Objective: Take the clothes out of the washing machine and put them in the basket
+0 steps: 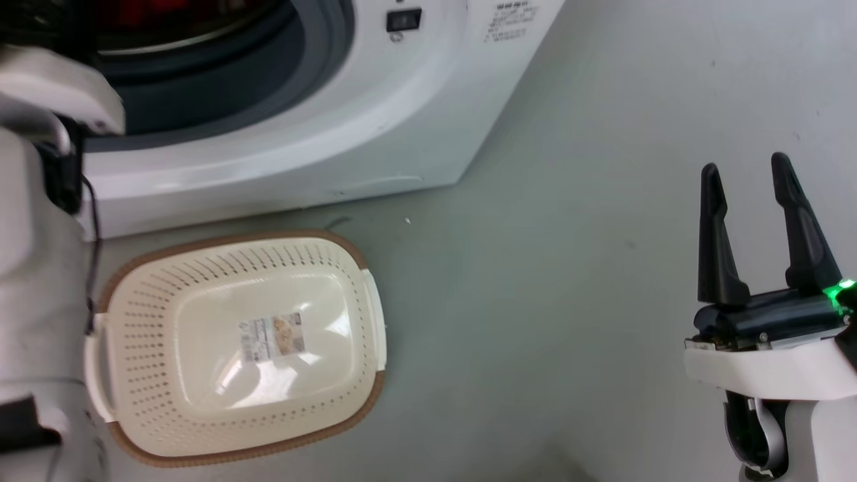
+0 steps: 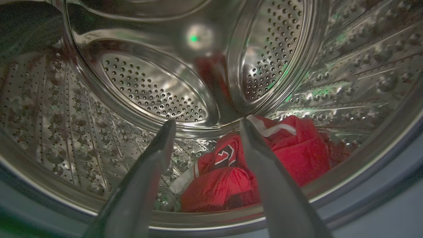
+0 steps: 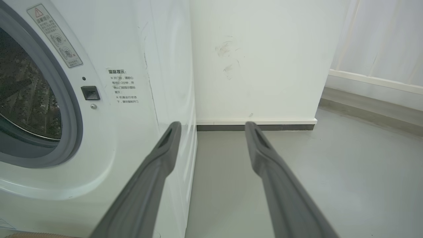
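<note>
The white washing machine stands at the top of the head view, its grey-rimmed porthole open; it also fills the left of the right wrist view as washing machine. Red clothes with white trim lie low in the steel drum. My left gripper is open just inside the porthole, fingers apart above and short of the clothes, holding nothing. The cream basket with a brown rim sits empty on the floor in front of the machine. My right gripper hangs open over the floor at right, the same gripper pointing beside the machine.
Grey floor spreads to the right of the machine and basket. A white wall with a dark skirting stands behind the machine's side. My pale left forearm runs up the left edge beside the basket.
</note>
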Tool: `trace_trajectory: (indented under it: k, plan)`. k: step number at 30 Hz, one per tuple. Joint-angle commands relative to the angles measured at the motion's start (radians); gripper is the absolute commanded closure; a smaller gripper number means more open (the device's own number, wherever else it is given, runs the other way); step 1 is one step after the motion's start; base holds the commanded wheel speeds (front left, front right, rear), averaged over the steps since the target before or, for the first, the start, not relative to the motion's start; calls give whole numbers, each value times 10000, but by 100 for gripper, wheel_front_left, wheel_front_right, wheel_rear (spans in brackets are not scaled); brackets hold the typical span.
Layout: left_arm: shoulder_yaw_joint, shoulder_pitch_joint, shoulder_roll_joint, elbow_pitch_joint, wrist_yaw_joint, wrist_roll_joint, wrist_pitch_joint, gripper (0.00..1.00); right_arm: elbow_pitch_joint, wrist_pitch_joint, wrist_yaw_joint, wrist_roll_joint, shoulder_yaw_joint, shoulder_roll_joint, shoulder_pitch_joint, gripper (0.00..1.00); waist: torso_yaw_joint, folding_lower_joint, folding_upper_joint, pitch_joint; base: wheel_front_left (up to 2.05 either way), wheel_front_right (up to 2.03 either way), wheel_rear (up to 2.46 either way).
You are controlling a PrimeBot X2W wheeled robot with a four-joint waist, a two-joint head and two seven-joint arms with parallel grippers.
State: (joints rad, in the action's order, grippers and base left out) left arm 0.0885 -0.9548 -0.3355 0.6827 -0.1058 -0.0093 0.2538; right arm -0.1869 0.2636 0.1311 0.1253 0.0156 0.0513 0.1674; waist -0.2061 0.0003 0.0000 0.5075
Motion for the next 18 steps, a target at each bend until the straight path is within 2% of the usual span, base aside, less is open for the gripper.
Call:
trace_trajectory:
  k: [1, 5, 10, 13, 14, 15, 18]
  plan:
    - [-96, -596, -250, 364, -41, 89, -268, 0, -67, 19, -7, 95, 41, -22, 259, 0, -672, -3, 0, 1059, 0, 0, 0]
    - [-311, -2187, -857, 1300, -155, 61, -1046, 0, -213, 19, -7, 412, 33, -19, 526, 0, -968, -3, 0, 1662, 0, 0, 0]
    - [-1031, -3899, -1371, 2243, -209, 245, -3058, 0, -355, 19, -7, 670, 1, -19, 694, 0, -1160, -3, 0, 2240, 0, 0, 0]
    - [-1682, -4817, -1347, 2732, -226, 2, -4335, 0, -413, 19, -7, 835, -79, -19, 785, 0, -1238, -3, 0, 2592, 0, 0, 0]
    - [-1682, -4817, -1347, 2732, -226, 2, -4335, 0, -413, 19, -7, 835, -79, -19, 785, 0, -1238, -3, 0, 2592, 0, 0, 0]
    - [-2010, -5119, -1393, 2858, -229, -40, -4805, 0, -446, 19, -7, 886, -102, -16, 829, 0, -1251, -3, 0, 2708, 0, 0, 0]
    - [-2578, -6140, -1741, 3274, -219, -569, -6157, 0, -530, 19, -7, 1052, -27, -18, 932, 0, -1370, -3, 0, 3087, 0, 0, 0]
